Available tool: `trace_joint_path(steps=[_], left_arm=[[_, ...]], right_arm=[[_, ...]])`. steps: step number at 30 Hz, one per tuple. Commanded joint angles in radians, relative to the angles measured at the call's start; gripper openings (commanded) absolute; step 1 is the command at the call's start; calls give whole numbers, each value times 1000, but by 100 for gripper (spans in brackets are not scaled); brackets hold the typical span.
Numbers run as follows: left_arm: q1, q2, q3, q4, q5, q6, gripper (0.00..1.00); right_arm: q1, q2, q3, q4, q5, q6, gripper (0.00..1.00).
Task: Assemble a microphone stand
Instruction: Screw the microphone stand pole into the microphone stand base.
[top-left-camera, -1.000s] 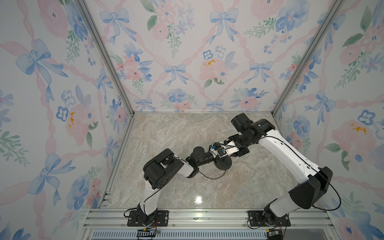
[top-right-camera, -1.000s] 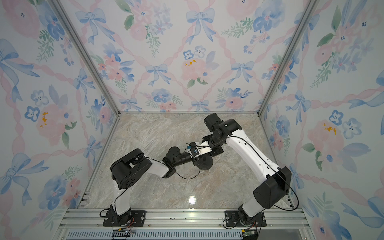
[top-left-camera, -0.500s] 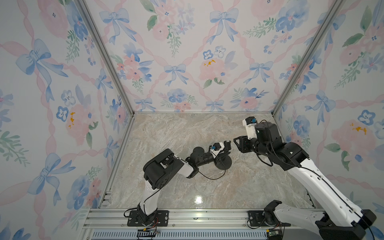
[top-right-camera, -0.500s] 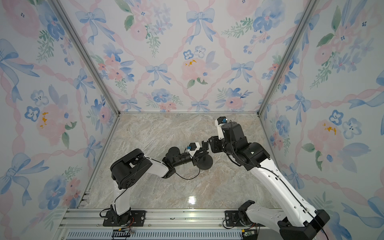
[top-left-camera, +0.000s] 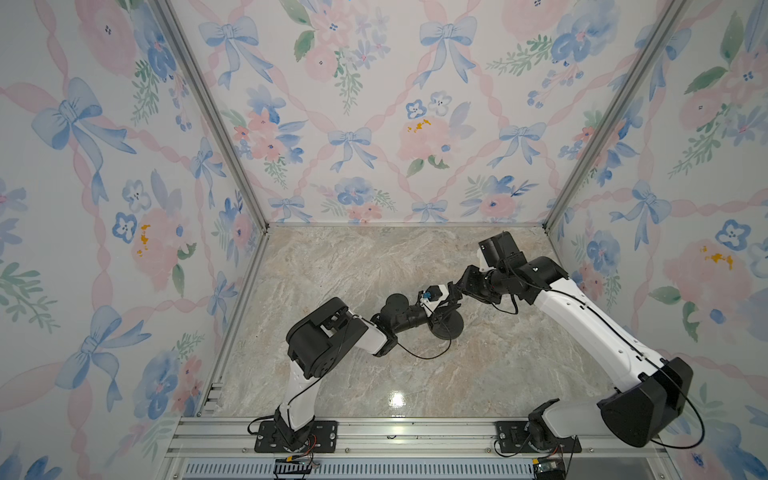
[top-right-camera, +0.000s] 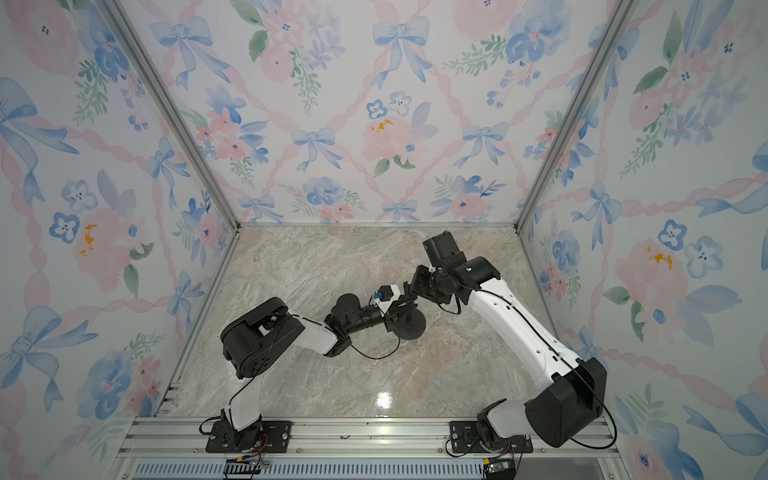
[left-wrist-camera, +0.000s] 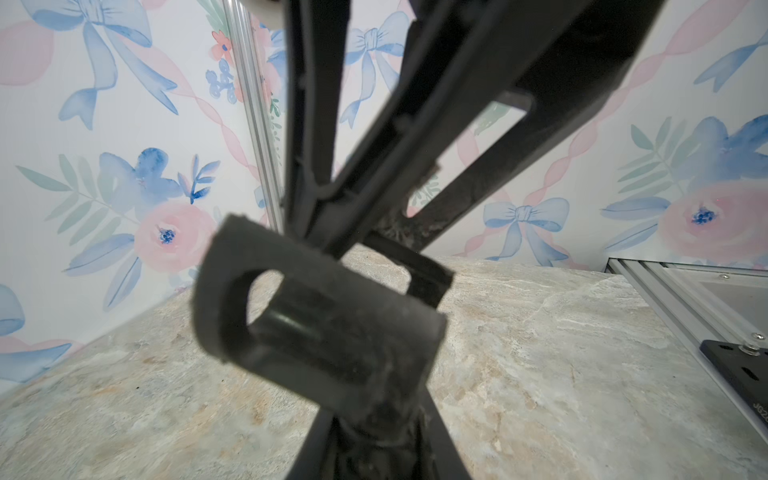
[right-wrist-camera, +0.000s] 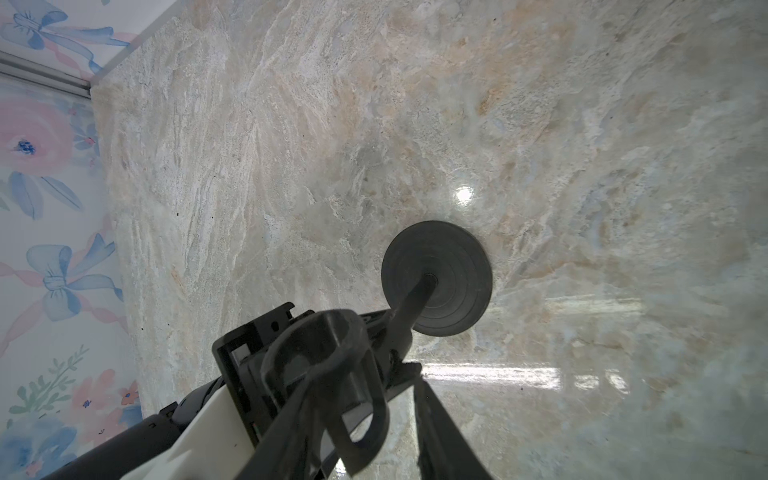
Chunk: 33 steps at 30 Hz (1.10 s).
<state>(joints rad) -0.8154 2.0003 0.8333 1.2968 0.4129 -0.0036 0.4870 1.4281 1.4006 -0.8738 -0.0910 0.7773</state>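
Top views, stand: you see the black disc base (top-left-camera: 451, 329) flat on the marble table (top-left-camera: 353, 270), mid-table; its upright part is lost among black fingers in both top views.
Top views, grippers: left gripper (top-left-camera: 439, 312) and right gripper (top-right-camera: 405, 296) meet above the base; you cannot judge their fingers here.
Right wrist: the rod (right-wrist-camera: 409, 305) stands in the base's centre; the left gripper pinches it below the clip-like head (right-wrist-camera: 328, 365). Right fingers (right-wrist-camera: 440, 432) stand spread either side of the head, cut off by the frame edge; contact unclear.
Left wrist: the head fills the blurred foreground. A black plate (left-wrist-camera: 744, 374) at the edge carries white lettering, cut off and unreadable.
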Motion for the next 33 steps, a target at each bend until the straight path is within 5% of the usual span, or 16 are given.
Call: trace_joint_path(steps=[1, 8, 12, 23, 27, 33], left_arm=[[-7, 13, -28, -83, 26, -2, 13], [-7, 11, -26, -83, 24, -1, 14], [-7, 11, -23, -82, 21, -6, 20], [-8, 2, -9, -82, 24, -17, 47], [-7, 2, 5, -83, 29, -23, 45], [-2, 2, 13, -83, 29, -40, 18]], right_arm=[[-8, 37, 52, -3, -38, 70, 36], [28, 11, 6, -1, 46, 200, 22], [44, -45, -65, 29, 102, 313, 3], [65, -67, -107, 63, 134, 413, 4], [67, -42, -57, 39, 128, 406, 5], [82, -10, 52, -3, 129, 350, 10]])
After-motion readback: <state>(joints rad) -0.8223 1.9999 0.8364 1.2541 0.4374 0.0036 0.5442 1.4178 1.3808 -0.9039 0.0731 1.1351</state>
